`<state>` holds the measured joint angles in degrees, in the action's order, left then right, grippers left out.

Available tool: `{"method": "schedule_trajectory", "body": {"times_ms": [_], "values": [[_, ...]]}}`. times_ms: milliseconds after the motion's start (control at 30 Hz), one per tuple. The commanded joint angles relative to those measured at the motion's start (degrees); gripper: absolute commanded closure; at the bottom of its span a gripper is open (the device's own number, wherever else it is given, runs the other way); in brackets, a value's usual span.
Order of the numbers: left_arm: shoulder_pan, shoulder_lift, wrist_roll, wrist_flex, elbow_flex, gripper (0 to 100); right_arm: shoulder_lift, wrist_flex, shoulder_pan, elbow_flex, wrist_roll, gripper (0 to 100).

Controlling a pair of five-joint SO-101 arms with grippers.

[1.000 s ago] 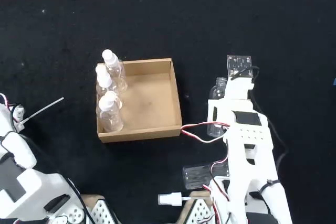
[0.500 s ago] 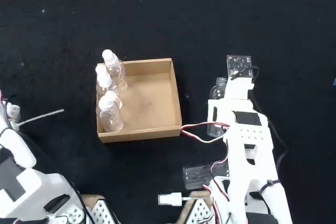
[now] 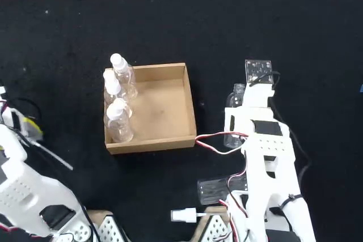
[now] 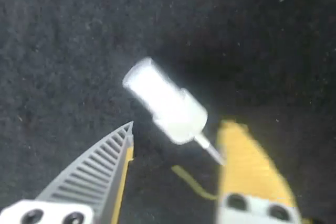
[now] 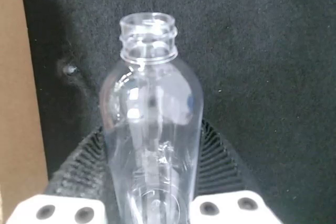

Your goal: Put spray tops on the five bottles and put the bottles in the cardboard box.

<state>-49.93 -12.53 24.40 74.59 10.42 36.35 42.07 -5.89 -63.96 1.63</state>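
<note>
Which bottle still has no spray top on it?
The bottle in the right gripper, beside the cardboard box: its neck is open. The three bottles in the box all carry white tops.

No text, label, number or sign can be read in any view. The cardboard box (image 3: 170, 92) has plain brown walls. The clear bottle (image 5: 152, 129) held just beside the box has a bare surface with no lettering. The dark panel (image 3: 258, 67) on the arm beside the box carries pale specks too small to read.
</note>
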Motion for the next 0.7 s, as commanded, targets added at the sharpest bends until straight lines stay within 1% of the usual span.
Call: {"method": "schedule_trajectory", "body": {"times_ms": [0,100,300,400,500,567,667], "values": [[-0.3,-1.3,-3.4,7.1,-10.4,71,0.0,-1.5,1.1,-0.3,0.4,98.8],[-0.6,-3.5,-6.2,6.3,-11.6,74,0.0,-1.5,1.1,-0.3,0.4,98.8],[-0.3,-8.6,-14.8,4.4,-11.6,75,0.0,-1.5,1.1,-0.3,0.4,98.8],[-0.7,-9.1,-16.6,4.4,-11.6,75,0.0,-1.5,1.1,-0.3,0.4,98.8],[-0.7,-8.2,-16.8,3.3,-9.5,75,0.0,-1.5,1.1,-0.2,0.4,98.8],[0.0,-7.0,-17.1,0.3,-5.9,75,0.0,-1.5,1.1,-0.1,0.4,98.8],[1.5,-5.6,-17.4,-7.4,1.2,75,0.0,-1.5,1.1,-0.2,0.4,98.8]]}}
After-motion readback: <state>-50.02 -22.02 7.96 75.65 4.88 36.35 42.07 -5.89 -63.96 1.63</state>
